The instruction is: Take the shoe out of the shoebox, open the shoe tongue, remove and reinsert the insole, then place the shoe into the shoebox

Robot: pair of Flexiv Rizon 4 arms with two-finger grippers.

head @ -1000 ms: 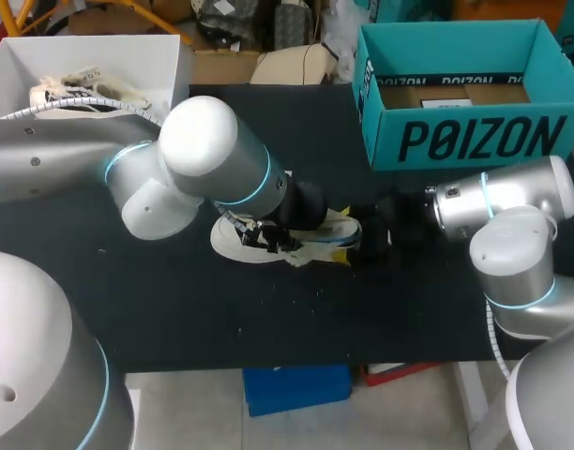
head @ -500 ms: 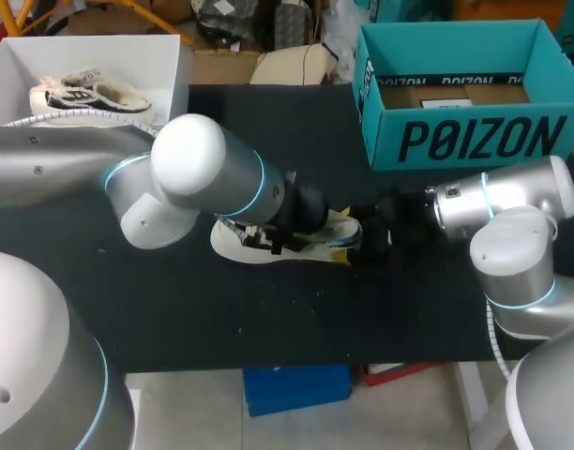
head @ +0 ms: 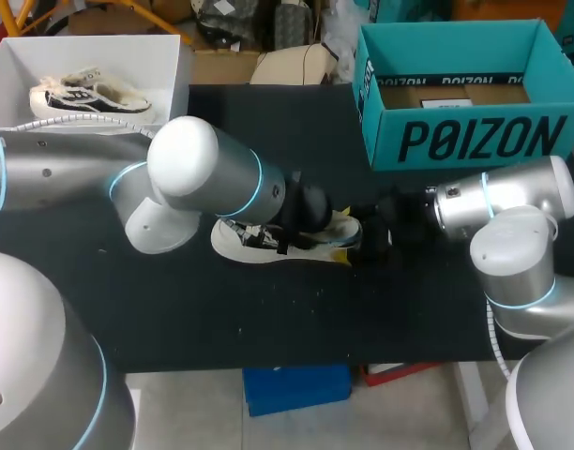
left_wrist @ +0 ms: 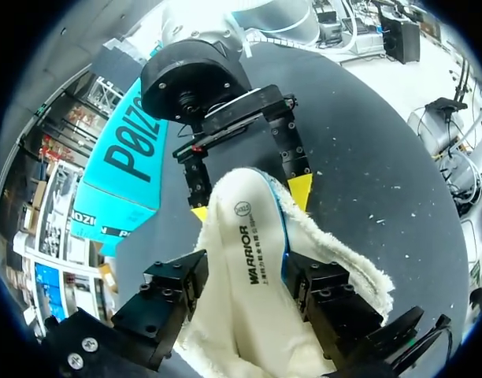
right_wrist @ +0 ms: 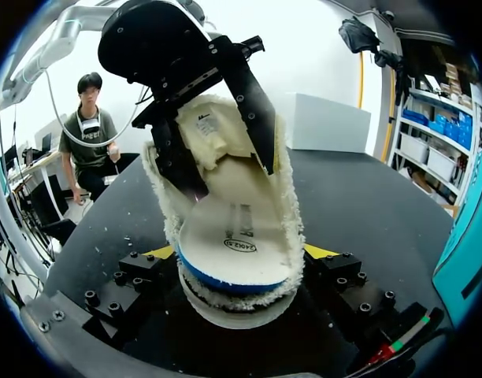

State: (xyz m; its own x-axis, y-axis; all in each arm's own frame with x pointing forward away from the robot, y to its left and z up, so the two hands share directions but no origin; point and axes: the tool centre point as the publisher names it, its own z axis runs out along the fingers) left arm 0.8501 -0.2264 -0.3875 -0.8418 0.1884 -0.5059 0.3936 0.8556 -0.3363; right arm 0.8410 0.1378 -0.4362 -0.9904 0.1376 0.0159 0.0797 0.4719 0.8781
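A white fleece-lined shoe (head: 245,242) lies on its sole at the middle of the black table. Its white, blue-edged insole (right_wrist: 233,228) stands tilted up out of the heel opening. My left gripper (left_wrist: 245,276) is shut on the insole (left_wrist: 249,260), one black finger (left_wrist: 174,291) on each long edge. From the opposite side my right gripper (right_wrist: 241,256) is shut on the shoe's heel (right_wrist: 292,213), its yellow tips showing at both sides. In the head view the left gripper (head: 310,220) and right gripper (head: 362,234) meet over the shoe. The teal shoebox (head: 475,136) stands open at the back right.
A white open box (head: 165,56) at the back left holds a second shoe (head: 90,94). My left arm's big elbow (head: 188,169) hangs over the table's left half. Bare black table lies in front of the shoe.
My left arm's elbow has swung slightly left and toward the front, uncovering the shoe in the white box. Shoe, insole and right arm stay where they were.
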